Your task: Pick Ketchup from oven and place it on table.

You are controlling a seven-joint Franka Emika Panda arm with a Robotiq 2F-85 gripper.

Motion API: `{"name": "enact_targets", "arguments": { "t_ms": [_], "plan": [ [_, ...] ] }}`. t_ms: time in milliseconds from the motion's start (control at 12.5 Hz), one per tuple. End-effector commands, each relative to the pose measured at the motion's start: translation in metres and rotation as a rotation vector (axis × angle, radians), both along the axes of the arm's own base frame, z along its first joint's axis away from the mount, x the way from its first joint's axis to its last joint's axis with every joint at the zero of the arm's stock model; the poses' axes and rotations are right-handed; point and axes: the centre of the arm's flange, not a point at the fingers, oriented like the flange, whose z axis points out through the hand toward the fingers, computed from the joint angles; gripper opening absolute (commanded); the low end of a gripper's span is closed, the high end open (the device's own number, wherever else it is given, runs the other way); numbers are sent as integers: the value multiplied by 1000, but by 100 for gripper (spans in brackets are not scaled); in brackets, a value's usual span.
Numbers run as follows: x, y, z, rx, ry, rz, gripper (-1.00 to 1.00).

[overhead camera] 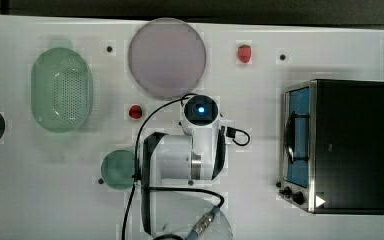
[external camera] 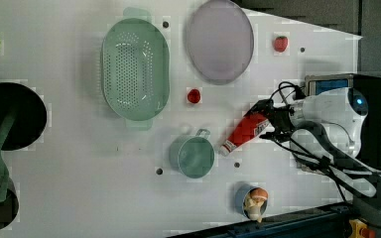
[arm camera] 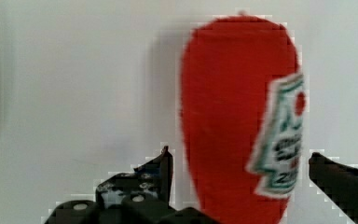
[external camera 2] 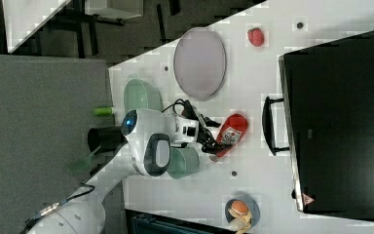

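While the pincer gapes wide around it, the ketchup bottle on the table looks light, soft, best gripped mid-body.

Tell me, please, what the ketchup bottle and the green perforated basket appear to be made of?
The ketchup bottle: likely soft fabric, matte red body with a printed white label. The basket: probably moulded plastic, pale mint green with even rows of small holes and a smooth rim.

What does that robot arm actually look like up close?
The arm has smooth, rounded white shells with black sections at the joints and a glowing blue light on one end. Black cables loop loosely beside it. Its gripper is black, with two flat fingers and small screws.
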Motion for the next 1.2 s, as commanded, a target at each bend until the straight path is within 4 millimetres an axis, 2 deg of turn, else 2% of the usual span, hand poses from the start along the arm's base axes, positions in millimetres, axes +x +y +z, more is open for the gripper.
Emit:
{"name": "enact_targets", "arguments": {
  "t_ms": [80, 240, 480, 640, 720, 880, 1040, 1200],
  "plan": [
    [40, 4, 127, 24, -235, -34, 100],
    [41, 5, 201, 43, -258, -34, 100],
    [33, 6, 329, 65, -287, -23, 100],
    [19, 4, 391, 73, -267, -20, 100],
    [12, 4, 414, 74, -241, -18, 100],
    [-2, 2, 442, 74, -170, -16, 100],
    [-8, -1, 453, 73, -137, -20, 100],
    [-8, -2, 454, 74, -142, -21, 100]
  ]
}}
